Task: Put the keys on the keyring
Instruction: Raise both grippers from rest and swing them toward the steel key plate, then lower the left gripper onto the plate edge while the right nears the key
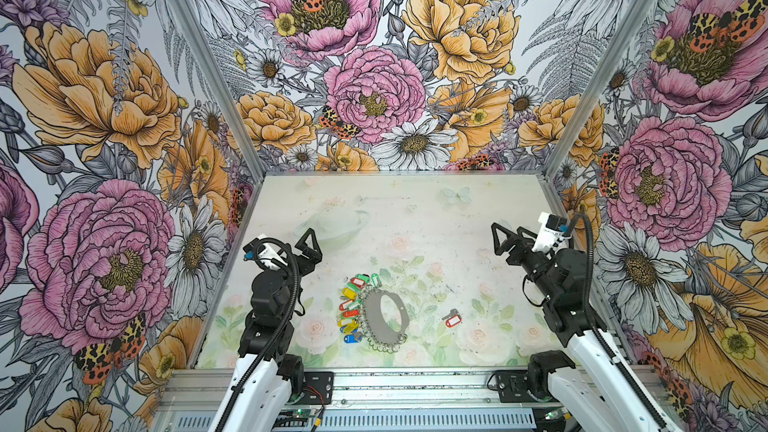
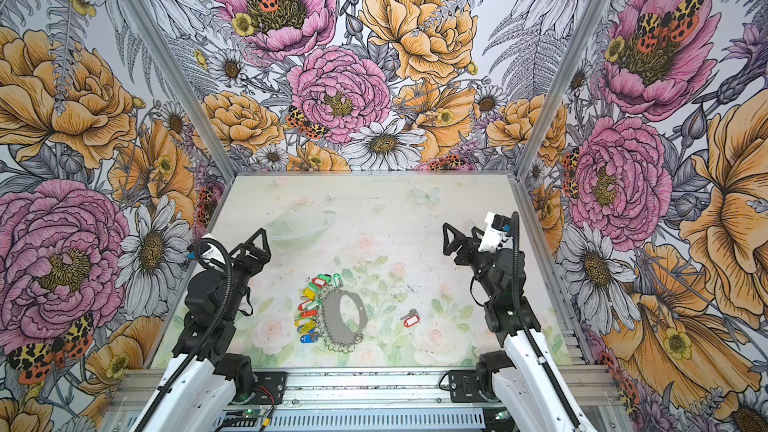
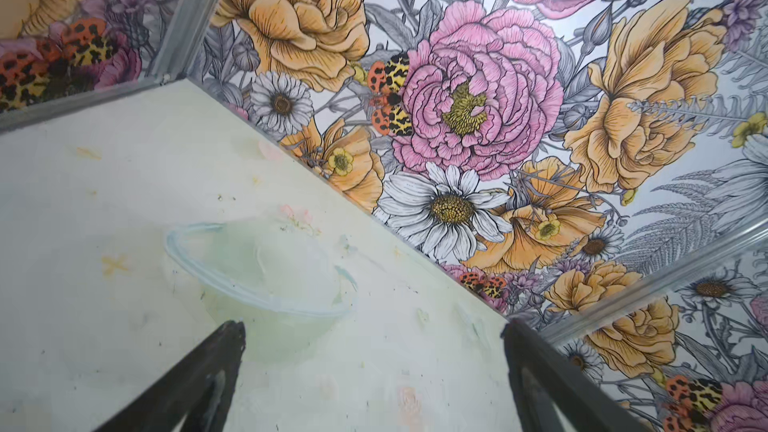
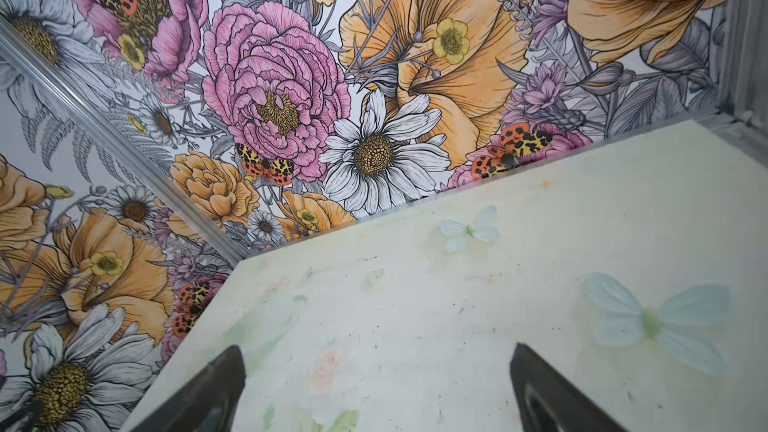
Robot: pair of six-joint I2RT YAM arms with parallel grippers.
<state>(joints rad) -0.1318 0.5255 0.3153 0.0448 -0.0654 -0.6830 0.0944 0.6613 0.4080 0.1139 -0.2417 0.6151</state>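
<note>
One key lies on the counter (image 1: 478, 209), three o'clock from the keyring (image 1: 384, 317), apart. It looks light, stiff and probably slippery, so the red tag (image 1: 454, 321) suits gripping. The left gripper (image 1: 311, 248) and right gripper (image 1: 510, 239) gape empty.

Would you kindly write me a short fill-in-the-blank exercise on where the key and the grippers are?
In both top views the small dark key with the red plastic tag lies to the ____ of the flat grey metal ring plate.
The coloured plastic tags fan along the plate's ____ edge.
The left gripper and right gripper both stand ____, holding nothing.
Missing words: right; left; open.
</note>
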